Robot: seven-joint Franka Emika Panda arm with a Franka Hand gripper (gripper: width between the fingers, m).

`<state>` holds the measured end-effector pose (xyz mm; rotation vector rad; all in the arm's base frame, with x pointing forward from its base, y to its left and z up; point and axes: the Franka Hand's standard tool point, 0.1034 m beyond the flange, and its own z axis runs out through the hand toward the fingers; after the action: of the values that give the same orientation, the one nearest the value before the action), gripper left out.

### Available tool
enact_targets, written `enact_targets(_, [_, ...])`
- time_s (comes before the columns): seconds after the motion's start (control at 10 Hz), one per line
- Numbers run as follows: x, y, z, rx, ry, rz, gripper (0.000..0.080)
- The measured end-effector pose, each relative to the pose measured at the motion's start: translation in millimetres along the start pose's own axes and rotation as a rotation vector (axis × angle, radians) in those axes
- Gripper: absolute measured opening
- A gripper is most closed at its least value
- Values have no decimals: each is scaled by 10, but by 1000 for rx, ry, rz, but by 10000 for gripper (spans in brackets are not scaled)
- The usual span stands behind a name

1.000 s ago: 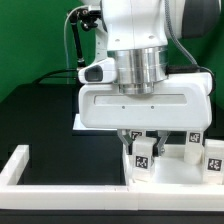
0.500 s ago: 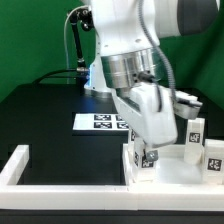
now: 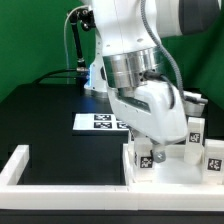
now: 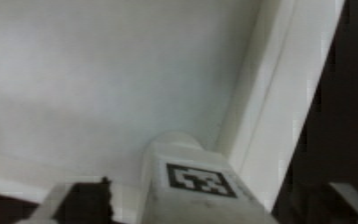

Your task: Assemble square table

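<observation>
As if for seating in a socket, letting go of a tagged leg block (image 4: pixel 194 180) upright between opening fingers (image 4: pixel 83 203) over the square slab (image 4: pixel 105 80).

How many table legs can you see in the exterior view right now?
4: one leg under the gripper, a second leg partly hidden behind it, a third leg toward the exterior view's right, a fourth leg at the right edge. More may be hidden behind the arm.

The arm hides part of the square table (image 3: pixel 170 168) and its fingers (image 3: pixel 148 152).
</observation>
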<state>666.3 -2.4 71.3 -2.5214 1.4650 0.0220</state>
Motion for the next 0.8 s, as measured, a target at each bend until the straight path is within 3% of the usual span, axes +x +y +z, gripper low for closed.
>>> enact_targets(0.1, [-7, 18, 16, -7, -12, -193, 602])
enact_targets(0.4, [-12, 47, 38, -10, -14, -392, 647])
enact_targets(0.5, [16, 66, 27, -27, -9, -566, 649])
enact_targets(0.8, [78, 57, -38, -128, 23, -1188, 649])
